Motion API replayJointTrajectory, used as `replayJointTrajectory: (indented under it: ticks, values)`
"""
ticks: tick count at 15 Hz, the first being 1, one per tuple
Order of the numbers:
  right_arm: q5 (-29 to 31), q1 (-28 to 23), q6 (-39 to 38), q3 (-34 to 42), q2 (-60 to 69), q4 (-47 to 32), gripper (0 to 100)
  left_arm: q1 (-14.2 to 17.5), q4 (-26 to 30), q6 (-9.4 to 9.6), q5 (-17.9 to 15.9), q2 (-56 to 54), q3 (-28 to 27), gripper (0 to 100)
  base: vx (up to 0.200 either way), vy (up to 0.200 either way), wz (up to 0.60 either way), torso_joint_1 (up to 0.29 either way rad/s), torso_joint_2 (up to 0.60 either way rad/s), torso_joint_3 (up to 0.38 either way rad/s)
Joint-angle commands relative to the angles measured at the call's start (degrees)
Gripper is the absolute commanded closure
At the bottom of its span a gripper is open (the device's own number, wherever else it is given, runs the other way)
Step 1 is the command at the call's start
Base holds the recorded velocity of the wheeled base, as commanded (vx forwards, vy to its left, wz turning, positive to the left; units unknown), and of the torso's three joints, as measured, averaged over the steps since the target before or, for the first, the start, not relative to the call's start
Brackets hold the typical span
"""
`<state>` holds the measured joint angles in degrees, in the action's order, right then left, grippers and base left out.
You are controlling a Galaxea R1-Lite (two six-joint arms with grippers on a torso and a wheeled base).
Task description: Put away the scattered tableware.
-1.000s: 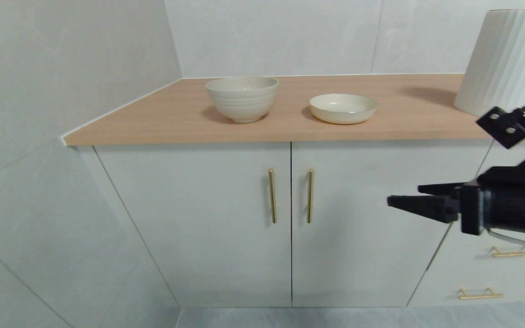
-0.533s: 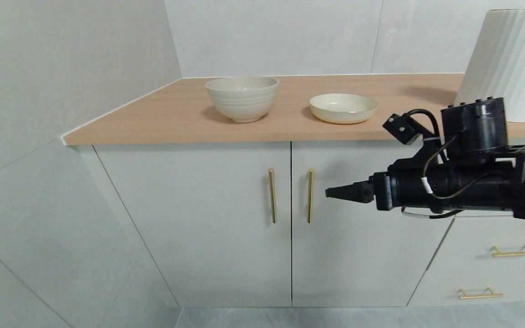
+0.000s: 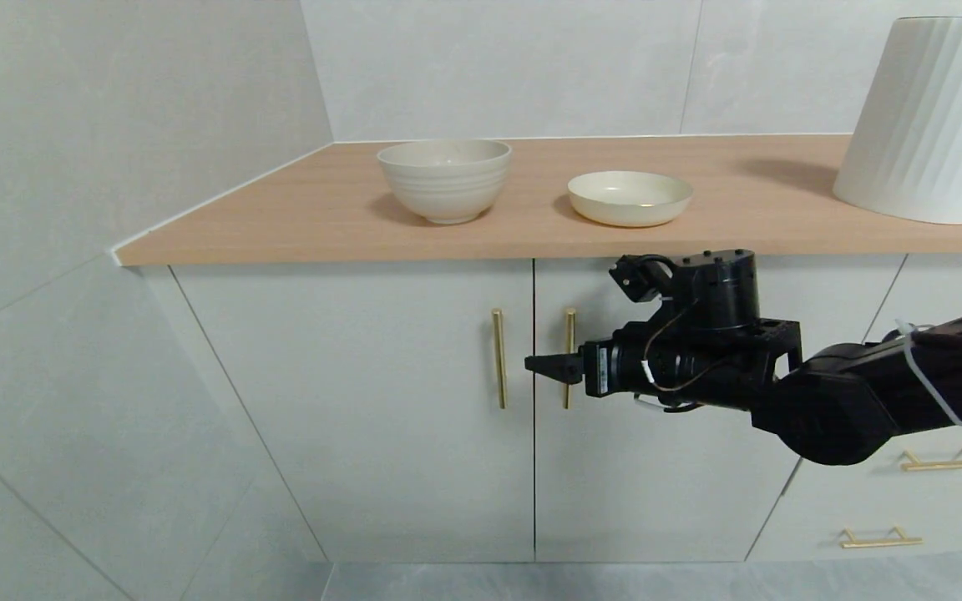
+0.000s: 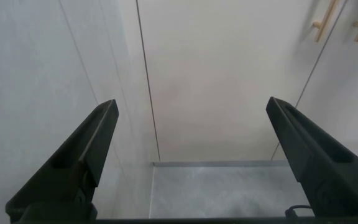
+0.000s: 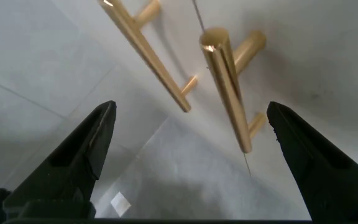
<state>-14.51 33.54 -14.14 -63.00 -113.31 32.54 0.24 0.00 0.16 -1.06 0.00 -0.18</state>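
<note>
Head view: a wooden countertop (image 3: 322, 221) runs above two pale cabinet doors (image 3: 364, 401), both closed.
Bowl: the ribbed cream bowl (image 3: 444, 179) stands upright on the countertop, toward its left end.
Dish: the shallow dish (image 3: 630, 199) sits on the same top, to the right of the bowl and apart from it.
Right gripper: the right gripper (image 3: 544, 366) is held level in front of the doors, below the countertop edge. Its tip crosses the gold right-door handle (image 3: 569, 330), and the left-door handle (image 3: 498, 359) is just beyond.
Right jaws: apart. In the right wrist view the nearer gold handle shows in the gap between the two dark fingers (image 5: 82, 162). Whether it is already between the tips or just ahead of them cannot be told.
Tableware against the jaws: both pieces lie higher than the jaws and well apart from them. The bowl is up and to the left of the tip, and the dish is above the wrist.
Left gripper: the left gripper (image 4: 191, 107) has its jaws wide apart, facing a pale cabinet panel and grey floor (image 4: 216, 193).
Other: a ribbed white container (image 3: 924, 117) stands at the right end of the countertop, with gold drawer handles (image 3: 949, 459) on the unit below it.
</note>
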Motion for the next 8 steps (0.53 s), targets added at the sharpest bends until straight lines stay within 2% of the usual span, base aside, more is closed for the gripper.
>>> replayJointTrajectory:
  ticks: [1, 3, 8]
  values:
    - [0.27, 0.13, -0.01, -0.63, -2.62, 1.04, 0, 0.02, 0.00, 0.02, 0.01, 0.00, 0.01, 0, 0.000, 0.000, 0.00, 0.000, 0.00, 0.000]
    - [1.41, 0.30, -0.01, -0.19, -4.02, 5.17, 0, 0.02, 0.00, 0.02, 0.01, 0.00, 0.01, 0, 0.000, 0.000, 0.00, 0.000, 0.00, 0.000]
    - [1.50, 1.53, -0.45, 0.51, -5.43, 9.30, 0, 0.02, 0.00, 0.02, 0.01, 0.00, 0.01, 0, 0.000, 0.000, 0.00, 0.000, 0.00, 0.000]
